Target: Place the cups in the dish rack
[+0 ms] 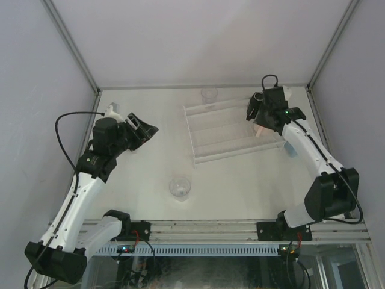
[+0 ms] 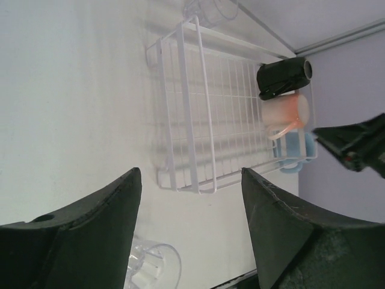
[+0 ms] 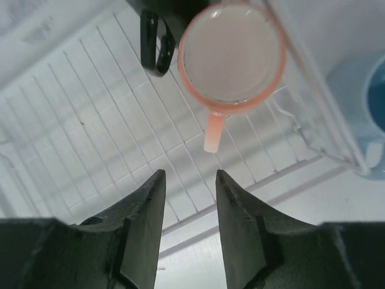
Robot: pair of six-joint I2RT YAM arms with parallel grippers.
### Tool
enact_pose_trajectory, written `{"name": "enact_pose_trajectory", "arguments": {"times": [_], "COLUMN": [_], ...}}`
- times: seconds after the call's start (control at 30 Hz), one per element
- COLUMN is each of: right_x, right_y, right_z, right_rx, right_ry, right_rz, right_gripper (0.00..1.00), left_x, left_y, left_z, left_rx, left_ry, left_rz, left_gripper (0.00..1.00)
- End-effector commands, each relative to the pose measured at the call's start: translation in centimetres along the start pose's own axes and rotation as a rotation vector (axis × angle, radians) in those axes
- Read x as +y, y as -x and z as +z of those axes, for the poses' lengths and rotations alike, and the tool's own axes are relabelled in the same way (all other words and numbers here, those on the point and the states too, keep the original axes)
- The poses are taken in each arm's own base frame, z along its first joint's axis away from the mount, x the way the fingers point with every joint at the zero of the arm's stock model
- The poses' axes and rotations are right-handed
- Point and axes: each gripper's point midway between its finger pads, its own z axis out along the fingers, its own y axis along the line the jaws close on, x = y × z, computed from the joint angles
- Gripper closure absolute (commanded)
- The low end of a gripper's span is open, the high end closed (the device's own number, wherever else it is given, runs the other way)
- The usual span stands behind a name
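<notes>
The white dish rack (image 1: 224,133) lies at the middle right of the table. A peach-pink mug (image 3: 231,57) stands upright in its right end, next to a black mug (image 3: 155,42). My right gripper (image 3: 189,177) is open and empty, just above the rack beside the peach mug's handle. A light blue mug (image 1: 290,148) stands outside the rack's right wall. One clear tumbler (image 1: 180,186) stands on the table in front, another (image 1: 209,93) behind the rack. My left gripper (image 2: 191,180) is open and empty, above the left side of the table. No mauve mug shows.
The left wrist view shows the rack (image 2: 198,114) with the peach mug (image 2: 289,113), the black mug (image 2: 283,77) and the blue mug (image 2: 295,150) at its far end. Grey walls close off the table at the back and sides.
</notes>
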Motion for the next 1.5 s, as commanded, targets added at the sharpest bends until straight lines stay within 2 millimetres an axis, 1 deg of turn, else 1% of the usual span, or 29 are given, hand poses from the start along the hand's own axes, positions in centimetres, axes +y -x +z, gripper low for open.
{"name": "enact_pose_trajectory", "arguments": {"times": [0.0, 0.1, 0.2, 0.3, 0.37, 0.47, 0.5, 0.67, 0.77, 0.93, 1.1, 1.3, 1.37, 1.4, 1.47], "right_x": [-1.8, -4.8, -8.6, -11.2, -12.7, -14.4, -14.7, -14.1, -14.1, -14.2, -15.0, -14.9, -15.0, -15.1, -15.4], "right_y": [4.7, 6.0, 6.8, 7.0, 7.0, 6.6, 6.5, 5.8, 5.4, 4.2, 2.5, 1.3, 0.9, 0.7, 0.6], "right_z": [-4.5, -5.2, -4.9, -4.0, -3.2, -1.6, -0.9, 2.0, 3.6, 6.0, 7.6, 9.1, 9.5, 9.7, 9.6], "right_rx": [-0.122, -0.122, -0.109, -0.082, -0.056, 0.008, 0.031, 0.126, 0.158, 0.223, 0.284, 0.319, 0.331, 0.337, 0.337], "right_ry": [0.005, -0.058, -0.124, -0.151, -0.181, -0.22, -0.224, -0.179, -0.177, -0.19, -0.235, -0.231, -0.239, -0.247, -0.263], "right_rz": [0.096, 0.154, 0.23, 0.271, 0.253, 0.24, 0.233, 0.209, 0.204, 0.197, 0.186, 0.183, 0.183, 0.183, 0.184], "right_gripper": [0.62, 0.62, 0.62, 0.62, 0.62, 0.62, 0.62, 0.62, 0.62, 0.62, 0.62, 0.64, 0.68, 0.72, 0.85], "left_x": [-1.3, -1.2, -1.4, -1.4, -1.4, -1.5, -1.6, -2.2, -2.2, -1.9, -1.9, -2.1, -2.1, -2.2, -2.4], "left_y": [1.5, 1.1, 0.8, 0.5, 0.4, 0.2, 0.2, 0.2, 0.2, 0.2, 0.3, 0.4, 0.4, 0.4, 0.5], "left_z": [-0.6, -0.4, -0.2, -0.1, -0.1, 0.0, 0.0, 0.5, 0.9, 1.4, 2.0, 2.5, 2.6, 2.7, 2.7], "left_rx": [-0.018, 0.004, 0.017, 0.032, 0.041, 0.049, 0.049, 0.055, 0.06, 0.066, 0.072, 0.076, 0.08, 0.082, 0.082], "left_ry": [-0.029, -0.032, -0.045, -0.052, -0.058, -0.07, -0.079, -0.108, -0.109, -0.096, -0.091, -0.09, -0.093, -0.094, -0.103], "left_rz": [0.103, 0.109, 0.11, 0.118, 0.126, 0.136, 0.137, 0.14, 0.14, 0.137, 0.135, 0.135, 0.134, 0.134, 0.134], "left_gripper": [0.28, 0.28, 0.28, 0.28, 0.28, 0.27, 0.27, 0.27, 0.27, 0.27, 0.27, 0.27, 0.27, 0.27, 0.26]}}
